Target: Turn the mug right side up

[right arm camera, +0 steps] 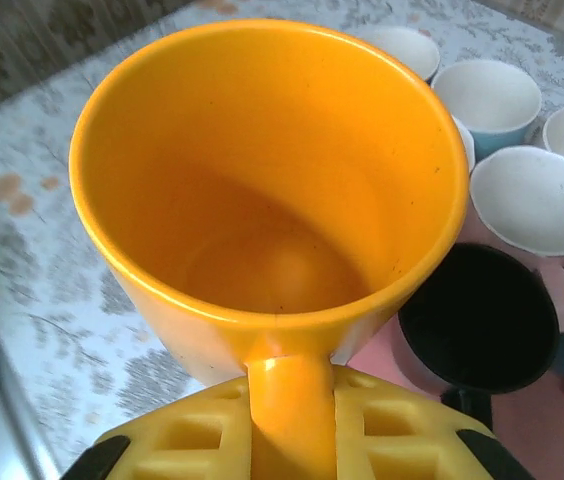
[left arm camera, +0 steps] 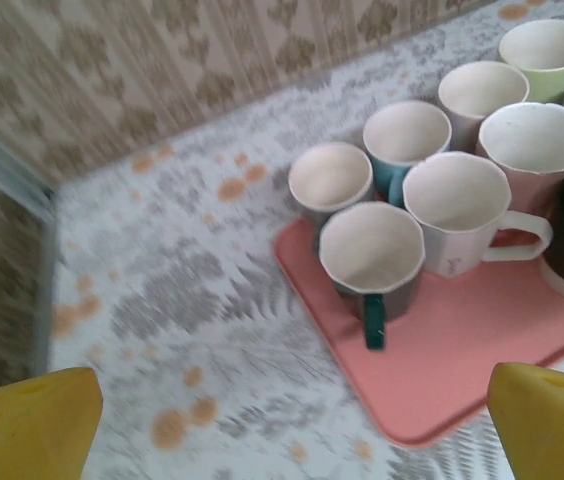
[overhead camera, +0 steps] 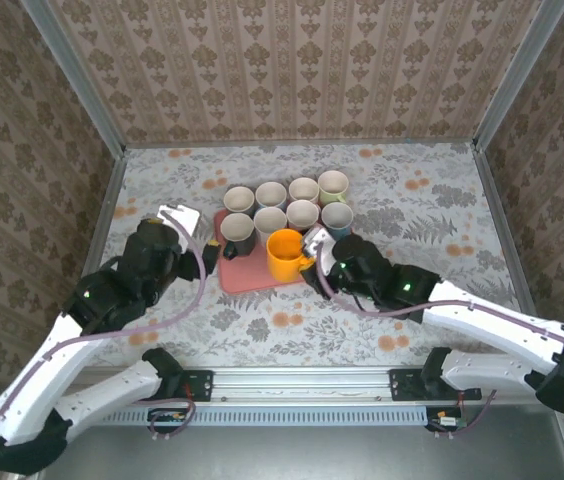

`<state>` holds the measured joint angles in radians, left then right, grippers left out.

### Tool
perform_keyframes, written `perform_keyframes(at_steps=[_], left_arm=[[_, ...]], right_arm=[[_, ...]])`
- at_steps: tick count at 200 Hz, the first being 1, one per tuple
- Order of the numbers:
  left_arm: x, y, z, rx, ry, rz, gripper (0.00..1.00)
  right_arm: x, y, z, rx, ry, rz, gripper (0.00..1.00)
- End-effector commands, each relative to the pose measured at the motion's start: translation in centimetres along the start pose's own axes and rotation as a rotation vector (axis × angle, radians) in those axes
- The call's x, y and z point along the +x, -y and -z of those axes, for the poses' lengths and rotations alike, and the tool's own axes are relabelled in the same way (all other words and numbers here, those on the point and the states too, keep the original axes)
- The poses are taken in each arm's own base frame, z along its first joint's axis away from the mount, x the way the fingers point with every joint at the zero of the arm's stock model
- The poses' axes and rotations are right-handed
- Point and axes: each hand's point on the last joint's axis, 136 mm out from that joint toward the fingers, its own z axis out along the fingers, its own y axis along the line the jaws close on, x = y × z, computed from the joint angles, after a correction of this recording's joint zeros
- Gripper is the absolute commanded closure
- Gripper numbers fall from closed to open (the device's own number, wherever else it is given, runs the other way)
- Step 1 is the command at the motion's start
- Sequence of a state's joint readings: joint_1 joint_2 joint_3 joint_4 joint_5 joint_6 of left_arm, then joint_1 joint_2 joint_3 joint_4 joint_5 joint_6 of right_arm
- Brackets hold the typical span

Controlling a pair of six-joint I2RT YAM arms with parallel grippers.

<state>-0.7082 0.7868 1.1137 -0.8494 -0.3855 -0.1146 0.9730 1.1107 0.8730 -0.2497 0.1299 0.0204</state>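
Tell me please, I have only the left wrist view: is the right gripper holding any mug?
Observer: Yes, the right gripper is shut on the orange mug, at its handle.
Operator: Is its opening up or down?
Observer: Up; the right wrist view looks into its empty inside.
Operator: Where is it?
Observer: Over the near middle part of the pink tray, in the top view.

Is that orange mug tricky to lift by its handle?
Probably rigid: the orange mug looks like glazed ceramic, so it could chip. It is empty, so likely fairly light. Gripped only at its handle by the right tool, it may pivot or slip on the glossy surface, perhaps bumping the black mug beside it.
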Motion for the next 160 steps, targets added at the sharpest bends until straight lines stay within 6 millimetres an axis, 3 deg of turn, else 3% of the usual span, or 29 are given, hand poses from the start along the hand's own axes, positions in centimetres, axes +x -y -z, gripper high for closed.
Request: perform_keyframes(at_steps=[1,34,50,58,81,103,160], left_arm=[[2.0,2.8,-1.1,0.234,-0.110,0.277,0.00],[2.8,1.4,-2.9,0.241,-0.119,0.481,0.00],[3.0,1.4,-3.0,0.245,-0.115,0.496,0.00],[3.3,1.4,-3.1,0.242,-0.115,0.493,0.00],[3.9,1.2,-2.9,0.228,-0.113,0.492,0.00],[4.1,1.1,-2.7,0.226,-0.097,0.497,0.00],[4.7,0.8,-2.5,0.206,-0.108,0.496,0.00]], right_arm=[[-4.9,-1.8,-1.2,0.042,0.223,0.156,1.00],[-4.1,-1.0,-5.0,0.161,0.230,0.125,1.00],[-4.1,-0.7,-6.2,0.194,0.236,0.109,1.00],[-3.2,-0.5,-7.6,0.218,0.207,0.105,1.00],[-2.2,0.5,-9.4,0.295,0.194,0.061,1.00],[-1.0,0.2,-11.3,0.291,0.162,0.006,1.00],[1.3,1.4,-13.3,0.390,0.103,-0.111,1.00]])
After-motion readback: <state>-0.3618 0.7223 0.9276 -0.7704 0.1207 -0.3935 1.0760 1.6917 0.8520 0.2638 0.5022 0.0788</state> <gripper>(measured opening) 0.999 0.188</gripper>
